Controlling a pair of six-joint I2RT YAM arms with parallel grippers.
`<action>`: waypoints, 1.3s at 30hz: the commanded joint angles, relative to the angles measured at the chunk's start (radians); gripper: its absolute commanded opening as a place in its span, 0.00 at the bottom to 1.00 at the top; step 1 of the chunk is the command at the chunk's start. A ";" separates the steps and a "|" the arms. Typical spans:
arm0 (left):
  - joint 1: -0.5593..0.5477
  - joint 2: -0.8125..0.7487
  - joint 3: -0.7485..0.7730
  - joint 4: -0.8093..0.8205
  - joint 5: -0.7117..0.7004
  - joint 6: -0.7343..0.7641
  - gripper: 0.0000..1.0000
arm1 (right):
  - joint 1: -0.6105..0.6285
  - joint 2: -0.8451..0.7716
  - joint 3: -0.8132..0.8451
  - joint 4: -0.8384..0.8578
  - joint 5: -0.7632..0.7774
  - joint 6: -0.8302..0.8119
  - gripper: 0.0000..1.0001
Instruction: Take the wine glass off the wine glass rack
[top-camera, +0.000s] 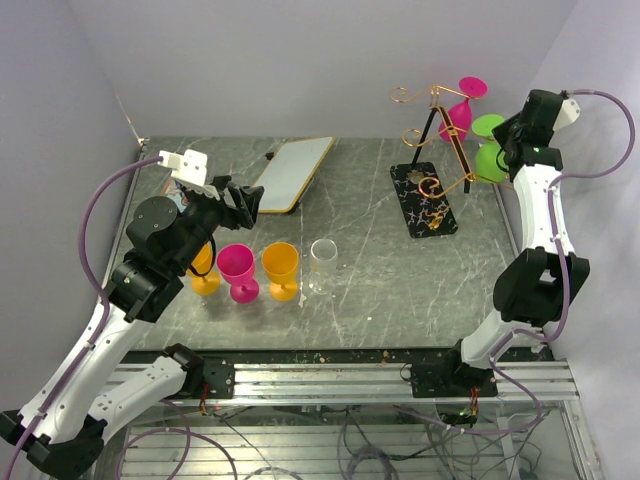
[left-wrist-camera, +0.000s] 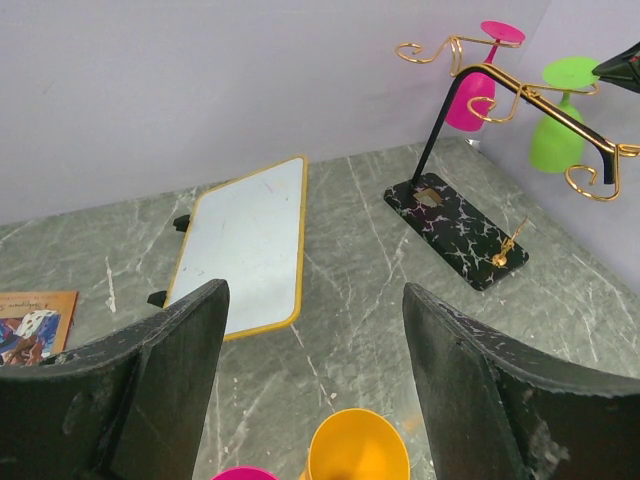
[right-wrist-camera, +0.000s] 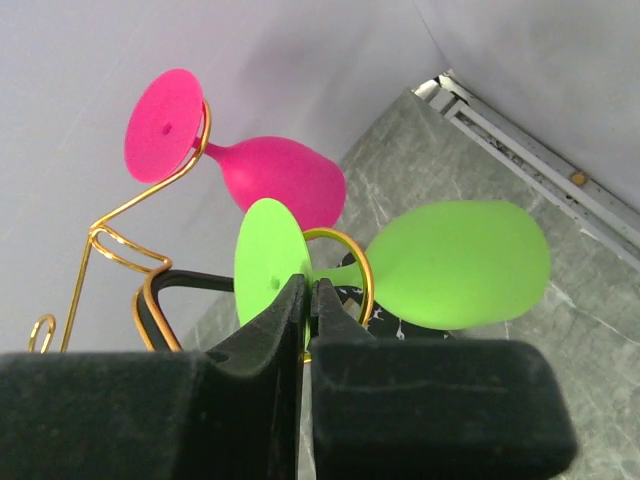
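Note:
The wine glass rack (top-camera: 437, 150) stands at the back right on its black veined base (top-camera: 425, 200); it also shows in the left wrist view (left-wrist-camera: 520, 95). A green wine glass (top-camera: 490, 155) and a pink wine glass (top-camera: 462, 110) hang from its gold wire arms. In the right wrist view my right gripper (right-wrist-camera: 310, 295) is shut at the edge of the green glass's round foot (right-wrist-camera: 265, 260), whose stem sits in a gold loop (right-wrist-camera: 362, 275); the bowl (right-wrist-camera: 455, 265) points right. The pink glass (right-wrist-camera: 280, 175) hangs behind. My left gripper (left-wrist-camera: 315, 330) is open and empty above the table's left side.
A white board with a yellow frame (top-camera: 293, 172) lies at the back centre. An orange glass (top-camera: 203, 270), a pink glass (top-camera: 238, 270), another orange glass (top-camera: 281, 268) and a clear glass (top-camera: 323, 262) stand in a row near the left arm. The right wall is close behind the rack.

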 joint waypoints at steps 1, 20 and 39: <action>0.004 -0.001 -0.012 0.043 0.019 -0.008 0.81 | 0.001 -0.028 0.000 -0.007 -0.009 0.006 0.00; 0.002 0.004 -0.015 0.046 0.016 -0.012 0.81 | -0.064 -0.131 -0.236 0.236 -0.079 0.253 0.00; 0.002 0.004 -0.015 0.047 0.013 -0.012 0.81 | -0.086 -0.047 -0.196 0.305 -0.237 0.301 0.07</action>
